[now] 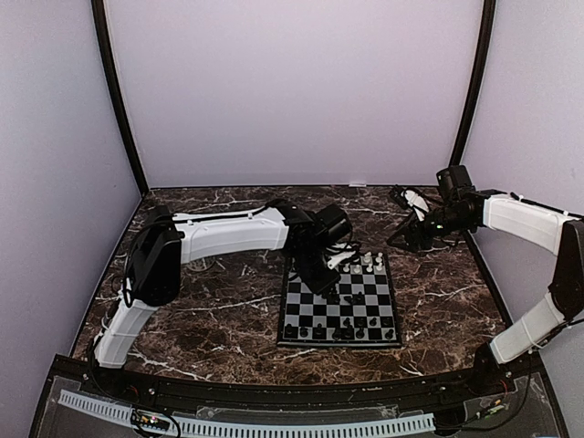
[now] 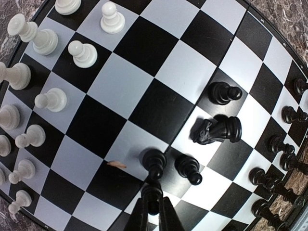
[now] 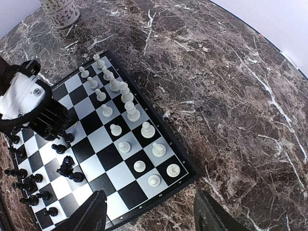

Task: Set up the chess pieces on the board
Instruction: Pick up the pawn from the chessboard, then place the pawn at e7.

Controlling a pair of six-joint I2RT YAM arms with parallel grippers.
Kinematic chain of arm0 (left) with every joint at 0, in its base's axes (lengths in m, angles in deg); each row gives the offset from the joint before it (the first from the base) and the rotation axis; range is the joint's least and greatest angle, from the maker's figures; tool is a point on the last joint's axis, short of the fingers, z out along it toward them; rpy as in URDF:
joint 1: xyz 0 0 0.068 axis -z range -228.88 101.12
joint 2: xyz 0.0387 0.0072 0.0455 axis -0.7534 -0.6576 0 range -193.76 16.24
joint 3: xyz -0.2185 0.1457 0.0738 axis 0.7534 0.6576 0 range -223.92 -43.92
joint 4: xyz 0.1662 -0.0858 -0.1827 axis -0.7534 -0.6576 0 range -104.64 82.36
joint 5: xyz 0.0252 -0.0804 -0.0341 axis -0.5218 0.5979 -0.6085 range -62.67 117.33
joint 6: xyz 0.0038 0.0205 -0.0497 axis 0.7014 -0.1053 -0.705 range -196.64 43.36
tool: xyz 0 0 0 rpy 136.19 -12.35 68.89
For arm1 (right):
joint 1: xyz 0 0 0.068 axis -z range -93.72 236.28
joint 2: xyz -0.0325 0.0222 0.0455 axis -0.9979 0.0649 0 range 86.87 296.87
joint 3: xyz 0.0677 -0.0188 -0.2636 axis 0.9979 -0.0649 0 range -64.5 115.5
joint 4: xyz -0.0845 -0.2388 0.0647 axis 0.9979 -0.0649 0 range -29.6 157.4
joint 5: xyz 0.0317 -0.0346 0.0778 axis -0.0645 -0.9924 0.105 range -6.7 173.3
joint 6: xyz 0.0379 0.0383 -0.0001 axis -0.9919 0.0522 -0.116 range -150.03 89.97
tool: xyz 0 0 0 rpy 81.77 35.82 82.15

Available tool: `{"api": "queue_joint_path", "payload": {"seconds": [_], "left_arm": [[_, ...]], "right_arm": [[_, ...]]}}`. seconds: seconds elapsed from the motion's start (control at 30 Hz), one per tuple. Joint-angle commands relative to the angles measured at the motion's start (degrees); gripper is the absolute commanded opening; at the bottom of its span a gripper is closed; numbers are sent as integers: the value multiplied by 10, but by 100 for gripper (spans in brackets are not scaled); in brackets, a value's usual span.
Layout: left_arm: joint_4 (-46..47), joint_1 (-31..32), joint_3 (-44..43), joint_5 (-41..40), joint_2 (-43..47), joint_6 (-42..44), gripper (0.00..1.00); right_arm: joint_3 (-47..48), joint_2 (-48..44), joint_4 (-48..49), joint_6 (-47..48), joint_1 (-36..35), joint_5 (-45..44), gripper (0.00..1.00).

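Left hand [image 2: 153,211] low over the board [image 2: 120,86], fingers [image 2: 140,216] drawn narrow and pinching the head of a black pawn [image 2: 154,160] between the tips. Pawn upright, base down at board level. Cannot tell from the wrist view whether that base rests on its square or hangs just above it.

Just beside it to the right, a second black pawn [image 2: 188,169], standing. Beyond those, a black knight [image 2: 216,130] tipped over on its side, and a third black pawn [image 2: 224,92] upright near it. Small orange speck [image 2: 115,164] on the board just left of the held pawn.

Rest of the black pieces [image 2: 276,144] crowded along one edge of the board. White pieces [image 2: 48,98] lined up in two rows along the opposite edge, open squares between the two camps.

Board flat on the dark marbled desk [image 1: 228,310], right of centre. Left arm [image 1: 228,233] stretched across the desk and over the board's far left part.

Right hand [image 3: 151,216] spread wide, holding nothing. Raised above the desk beyond the board's far right corner, clear of every piece.

Patterned cup [image 3: 60,12] on the desk past the board's corner at the white end, well apart from the right hand.
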Motion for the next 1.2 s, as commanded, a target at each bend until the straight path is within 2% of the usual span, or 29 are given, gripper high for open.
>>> {"api": "queue_joint_path", "payload": {"seconds": [0.0,0.4,1.17], "left_arm": [[-39,18,-33,-6,6,13,5],[-75,60,-34,-10,24,31,4],[-80,65,-25,36,23,31,5]], "right_arm": [[-2,5,4,3,-5,9,63],[0,10,2,4,-8,9,61],[3,16,-1,6,-13,8,61]]}}
